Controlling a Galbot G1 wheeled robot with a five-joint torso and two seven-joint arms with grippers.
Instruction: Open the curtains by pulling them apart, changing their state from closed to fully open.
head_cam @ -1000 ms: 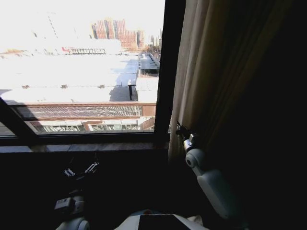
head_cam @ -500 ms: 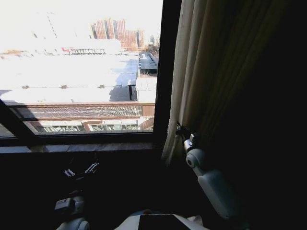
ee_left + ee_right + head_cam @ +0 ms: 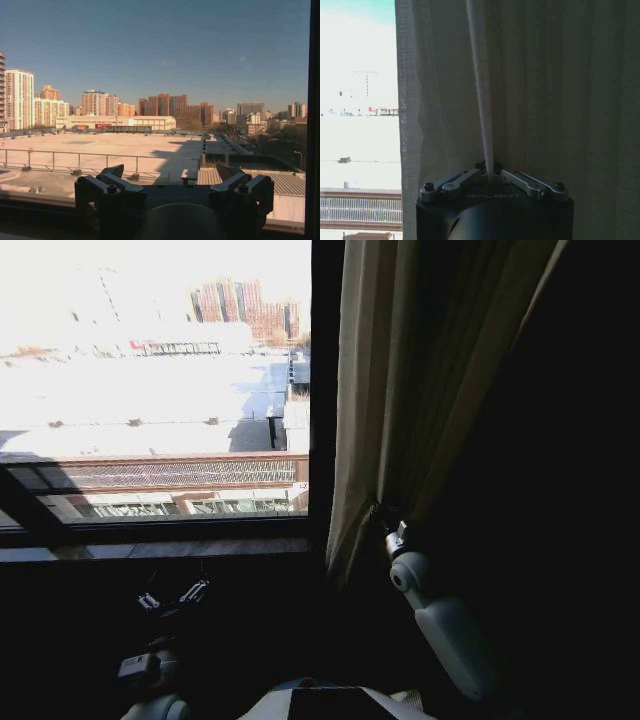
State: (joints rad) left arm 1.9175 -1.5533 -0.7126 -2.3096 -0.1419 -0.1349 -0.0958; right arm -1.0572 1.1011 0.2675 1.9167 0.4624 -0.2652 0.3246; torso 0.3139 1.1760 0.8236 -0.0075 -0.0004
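One curtain panel (image 3: 370, 390) in the head view, hanging in the upper middle of the frame, just right of the dark vertical window-frame bar (image 3: 322, 390). Pleated cream fabric, bunched toward the right, lower edge flaring out near the centre of the frame below the level of the dark sill (image 3: 150, 540). Everything right of the panel deep in shadow.

Right claw (image 3: 383, 513) at centre frame, raised on its white arm from the lower right, tip buried in the curtain's lower folds. In the right wrist view, right claw (image 3: 490, 175) pressed together on a thick cream edge fold (image 3: 481, 90), the fold rising straight up from between the two metal fingers (image 3: 455, 182); sheer pleated fabric on both sides of it, bright daylight showing at the left of that frame.

Left claw (image 3: 168, 596) low in the lower left of the head view, below the sill, well apart from the curtain. In the left wrist view, left claw (image 3: 170, 175) spread wide at the bottom of the frame, nothing between its fingers (image 3: 112, 172), pointed at the bare glass with rooftops and distant towers beyond.

Window pane (image 3: 150, 370) uncovered across the whole left half of the head view. No containers anywhere in the frames.
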